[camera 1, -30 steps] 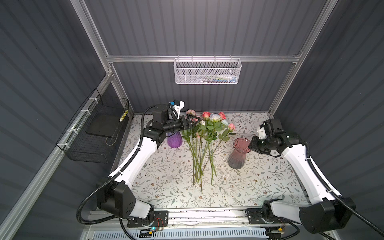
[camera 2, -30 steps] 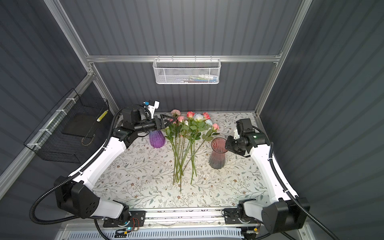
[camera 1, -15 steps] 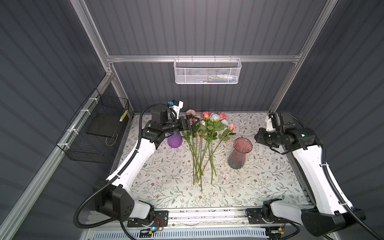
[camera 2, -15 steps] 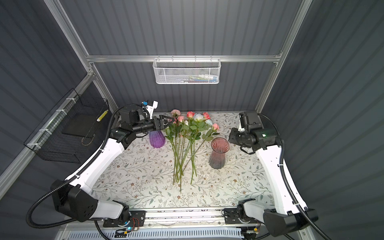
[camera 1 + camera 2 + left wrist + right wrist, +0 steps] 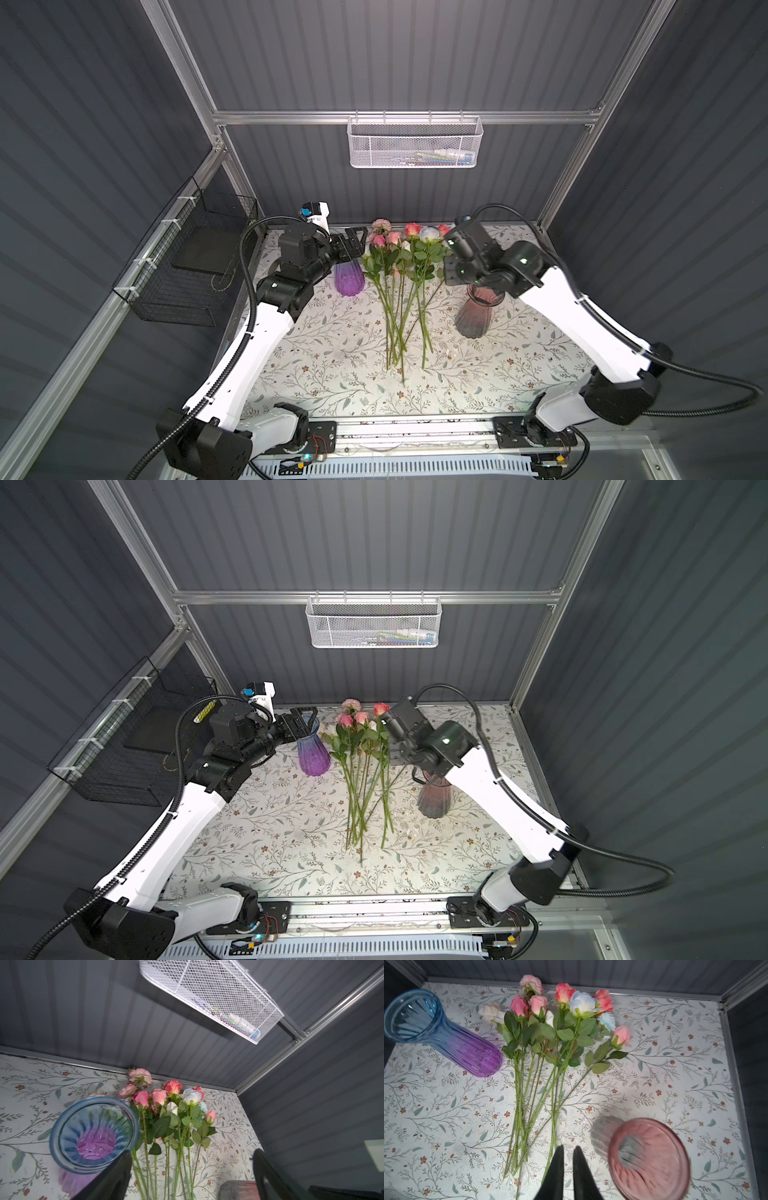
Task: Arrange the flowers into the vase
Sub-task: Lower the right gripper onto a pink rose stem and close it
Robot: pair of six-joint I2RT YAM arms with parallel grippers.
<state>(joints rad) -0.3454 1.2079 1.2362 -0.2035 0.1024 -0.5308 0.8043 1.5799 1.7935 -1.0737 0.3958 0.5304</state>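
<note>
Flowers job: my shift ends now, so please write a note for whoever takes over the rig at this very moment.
Left gripper: open, empty, by the rim of the blue-purple vase.
Right gripper: nearly shut, empty, raised near the pink vase.
Flowers: all lying flat on the table, between the two upright vases.
Done: nothing; both vases are empty.
Left: pick up the stems and stand them in a vase.

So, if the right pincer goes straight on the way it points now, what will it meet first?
Probably the thin green stems of the long-stemmed flowers lying on the floral-patterned table, just ahead of the right pincer; depth is unclear.
</note>
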